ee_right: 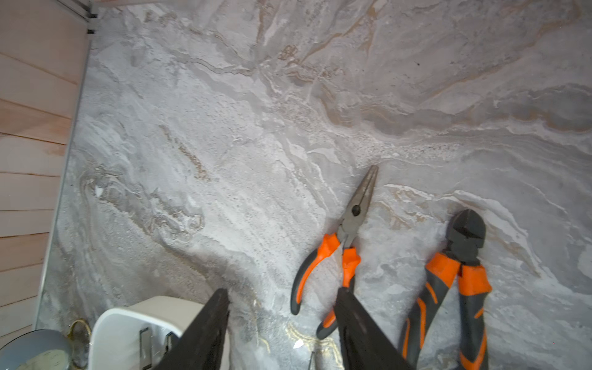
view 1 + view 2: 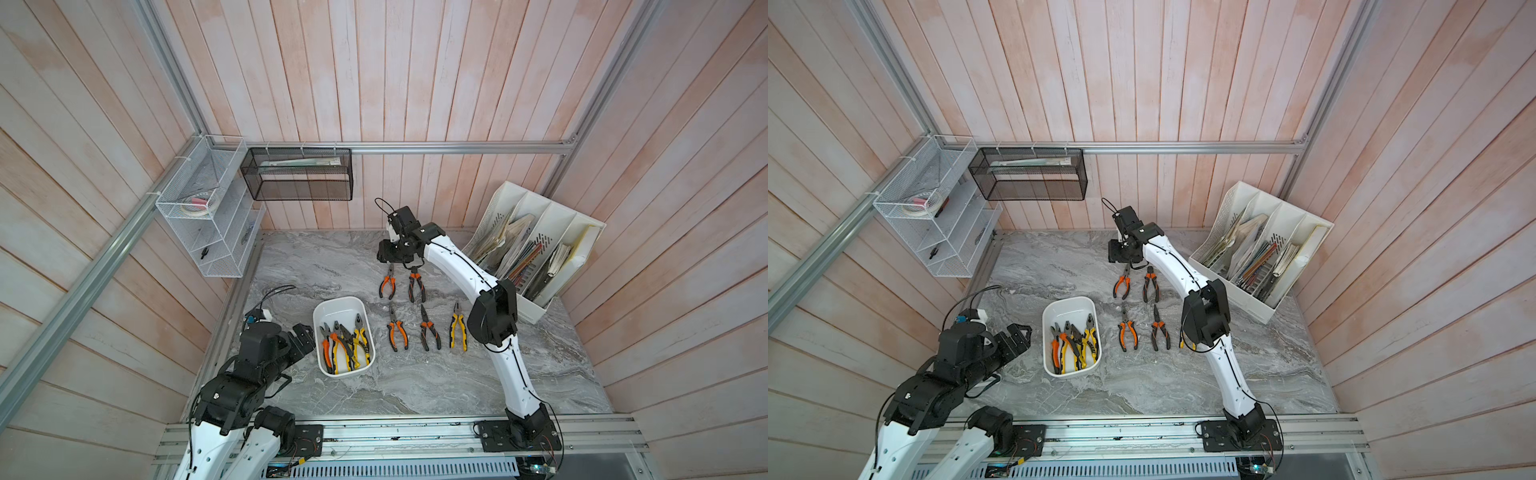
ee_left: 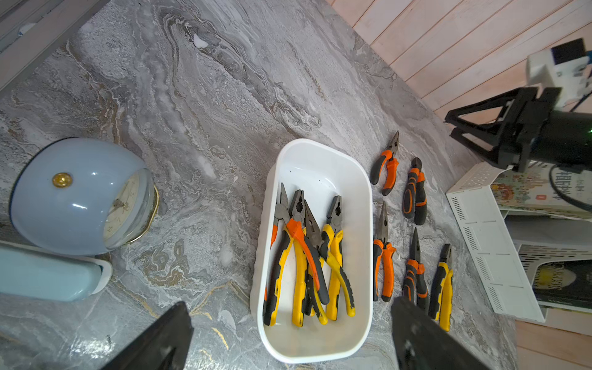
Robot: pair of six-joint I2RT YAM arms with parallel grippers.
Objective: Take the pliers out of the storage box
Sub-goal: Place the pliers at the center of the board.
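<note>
Orange-handled steel pliers [image 1: 352,221] lay parallel to the plastic storage box [image 2: 338,311], tips away; left gripper [image 3: 288,302], right gripper [image 1: 282,293] gaped empty.

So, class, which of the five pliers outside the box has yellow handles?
The pliers in the front row, nearest the file organizer; the other four are orange.

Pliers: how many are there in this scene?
9. Four pliers piled in the shallow white plastic tub; on the grey marble tabletop, two orange-handled pliers farther back, two orange-handled and one yellow-handled nearer. The pile could hide more.
</note>
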